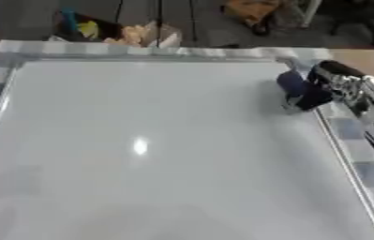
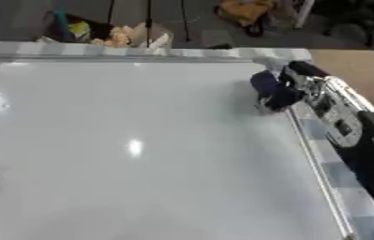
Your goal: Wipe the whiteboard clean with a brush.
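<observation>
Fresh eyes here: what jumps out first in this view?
The large white whiteboard fills nearly the whole picture, with a bright glare spot near its middle and no marks that I can make out. At its far right edge, the robot's right hand holds a dark blue brush against the board.

Bright, even overhead light — one small glare spot mid-whiteboard [image 1: 140,146]. Both views soft and blurry throughout (edges worst); faint shadow under the right hand [image 2: 281,93].
</observation>
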Motion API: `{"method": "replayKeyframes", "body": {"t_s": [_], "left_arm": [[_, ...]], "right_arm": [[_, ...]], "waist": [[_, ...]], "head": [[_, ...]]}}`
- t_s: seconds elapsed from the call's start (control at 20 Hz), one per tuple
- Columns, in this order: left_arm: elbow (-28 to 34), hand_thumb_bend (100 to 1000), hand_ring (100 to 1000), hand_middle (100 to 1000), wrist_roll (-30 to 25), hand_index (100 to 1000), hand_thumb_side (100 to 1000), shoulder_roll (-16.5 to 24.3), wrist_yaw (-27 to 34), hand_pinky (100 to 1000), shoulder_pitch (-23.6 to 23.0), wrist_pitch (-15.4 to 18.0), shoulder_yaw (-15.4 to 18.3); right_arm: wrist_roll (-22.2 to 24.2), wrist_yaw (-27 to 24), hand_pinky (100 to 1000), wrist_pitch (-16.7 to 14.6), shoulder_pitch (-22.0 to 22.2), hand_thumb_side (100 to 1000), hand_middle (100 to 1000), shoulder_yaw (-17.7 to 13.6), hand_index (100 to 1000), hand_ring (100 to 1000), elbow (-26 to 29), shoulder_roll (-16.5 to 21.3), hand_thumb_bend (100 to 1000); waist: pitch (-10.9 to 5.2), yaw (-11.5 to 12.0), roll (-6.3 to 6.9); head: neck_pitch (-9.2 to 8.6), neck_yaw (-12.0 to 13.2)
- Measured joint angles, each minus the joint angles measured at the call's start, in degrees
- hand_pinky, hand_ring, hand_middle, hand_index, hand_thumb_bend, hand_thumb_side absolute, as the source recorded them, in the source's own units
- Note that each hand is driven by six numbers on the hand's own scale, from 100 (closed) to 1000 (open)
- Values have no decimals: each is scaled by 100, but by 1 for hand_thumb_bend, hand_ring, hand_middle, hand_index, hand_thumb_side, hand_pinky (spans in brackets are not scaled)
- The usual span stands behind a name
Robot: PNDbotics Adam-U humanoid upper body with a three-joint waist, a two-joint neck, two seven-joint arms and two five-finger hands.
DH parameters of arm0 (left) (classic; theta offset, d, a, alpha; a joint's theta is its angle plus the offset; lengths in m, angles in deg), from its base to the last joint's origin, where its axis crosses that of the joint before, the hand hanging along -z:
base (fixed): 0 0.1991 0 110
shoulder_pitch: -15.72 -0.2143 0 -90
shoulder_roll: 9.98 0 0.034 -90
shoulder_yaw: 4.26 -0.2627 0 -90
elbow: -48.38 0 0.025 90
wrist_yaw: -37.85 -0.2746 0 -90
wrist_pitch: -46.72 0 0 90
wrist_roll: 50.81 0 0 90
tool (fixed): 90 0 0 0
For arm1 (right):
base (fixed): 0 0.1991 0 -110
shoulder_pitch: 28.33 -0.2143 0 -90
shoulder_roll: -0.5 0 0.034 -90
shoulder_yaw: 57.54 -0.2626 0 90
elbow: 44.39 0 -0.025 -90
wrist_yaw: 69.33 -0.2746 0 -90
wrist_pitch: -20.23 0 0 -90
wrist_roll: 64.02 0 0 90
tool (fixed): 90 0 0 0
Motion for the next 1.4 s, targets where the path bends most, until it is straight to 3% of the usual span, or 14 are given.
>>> {"method": "replayKeyframes", "body": {"t_s": [0.55, 0.85, 1.4], "left_arm": [[0, 104, 699, 553, 1, 612, 952, 0, 4, 362, 0, -25, 0], [0, 104, 699, 553, 6, 613, 950, 0, 7, 363, 0, -34, 0], [0, 102, 700, 553, -1, 613, 948, 0, 24, 363, 0, -52, 0]], "right_arm": [[546, 546, 522, -223, -4, 458, 314, 56, 100, 604, -36, 0, 100], [852, 739, 525, -477, -7, 471, 310, 95, 103, 610, -32, 0, 100], [1343, 850, 533, -823, -59, 518, 312, 123, 196, 624, -38, 0, 141]], "waist": [[-2, -30, -7], [-4, -18, -18], [-6, 6, -41]], "head": [[4, 3], [5, 1], [5, -4]]}}
